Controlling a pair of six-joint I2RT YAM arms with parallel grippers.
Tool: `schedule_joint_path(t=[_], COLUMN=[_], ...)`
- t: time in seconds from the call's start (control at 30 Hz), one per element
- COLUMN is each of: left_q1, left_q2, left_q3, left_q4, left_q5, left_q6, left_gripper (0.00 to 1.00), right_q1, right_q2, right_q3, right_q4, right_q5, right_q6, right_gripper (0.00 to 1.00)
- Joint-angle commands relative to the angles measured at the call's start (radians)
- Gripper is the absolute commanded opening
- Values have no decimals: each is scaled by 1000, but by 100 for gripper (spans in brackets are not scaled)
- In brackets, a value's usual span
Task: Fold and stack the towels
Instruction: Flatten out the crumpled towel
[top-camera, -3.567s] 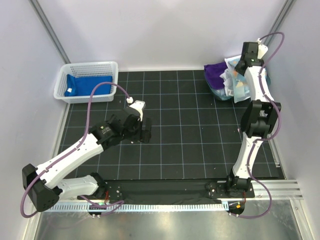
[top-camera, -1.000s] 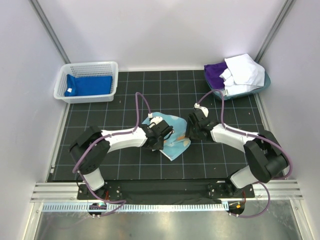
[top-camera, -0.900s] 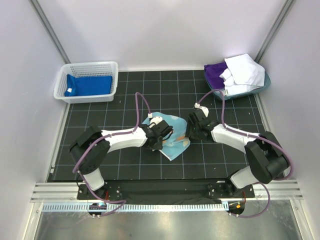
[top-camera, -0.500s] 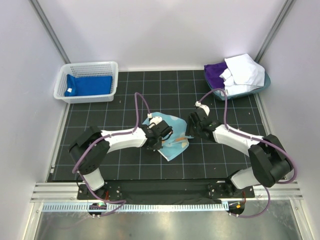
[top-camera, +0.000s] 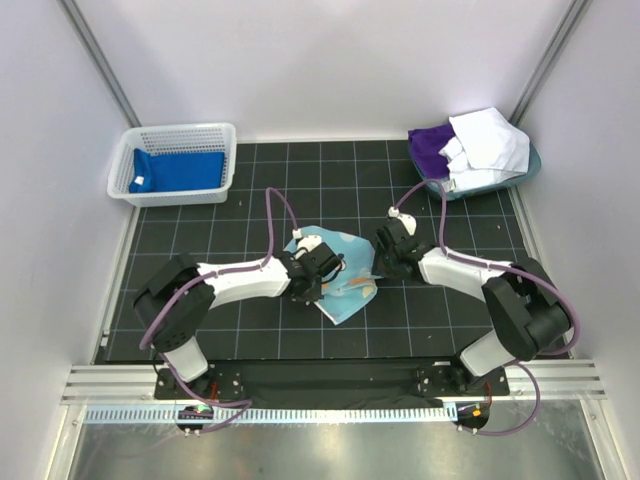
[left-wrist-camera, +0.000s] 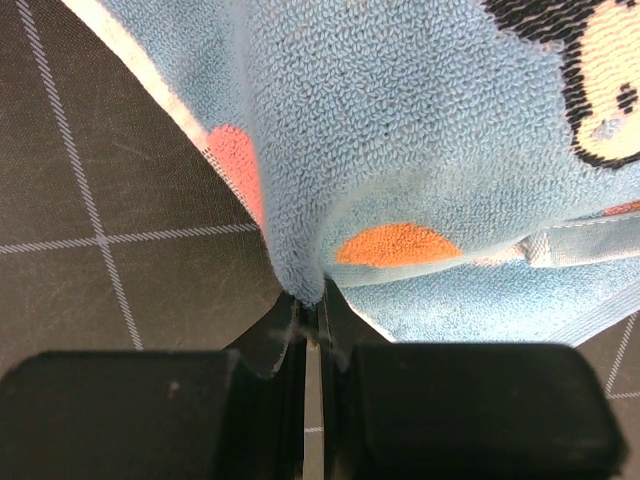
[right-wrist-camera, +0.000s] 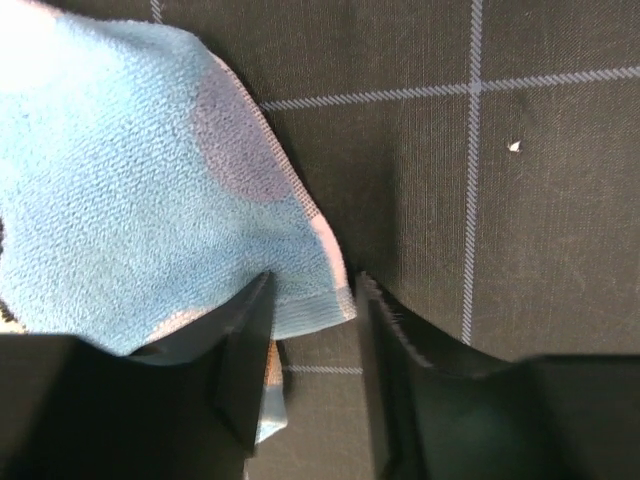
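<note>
The pastel polka-dot towel (top-camera: 350, 255) lies rumpled and partly doubled over in the middle of the black gridded mat (top-camera: 250, 200), between the two arms. The left gripper (top-camera: 318, 275) sits on the towel's left part. The left wrist view shows its fingers pressed together on a raised ridge of the cloth (left-wrist-camera: 420, 120), pinching it at the tips (left-wrist-camera: 312, 305).

The right gripper (top-camera: 385, 262) is at the towel's right edge. Its fingers stand a little apart, with the hemmed corner (right-wrist-camera: 110, 200) lying in the gap (right-wrist-camera: 312, 285), not clamped.

The royal blue towel (top-camera: 182, 170) lies folded in the white mesh basket (top-camera: 170, 132) at the far left. The purple towel (top-camera: 432, 148) and the white towel (top-camera: 488, 140) are heaped in the teal tub (top-camera: 500, 180) at the far right.
</note>
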Motion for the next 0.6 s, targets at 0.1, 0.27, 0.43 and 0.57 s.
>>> schedule_joint_path(t=[0.1,0.27,0.43,0.57], left_q1=[-3,-3,-3,-3], left_q2=[-48,-89,-171,-244], left_q3=[-8,17,64,101], left_q4=[-3,-26,-81,-125], left_q5=[28,45,40,34], left_q6=[0,23,42,46], left_gripper=[0,0,0,0], right_q1=[34,37,39,40], right_q2=[29,-37,-166,-258], right_q3=[-5,4,64,119], right_q4=[0,-50,-122,-191], right_q5=[60,60,46,34], right_q6=[25,27,10,2], right_gripper=[28,5,1,1])
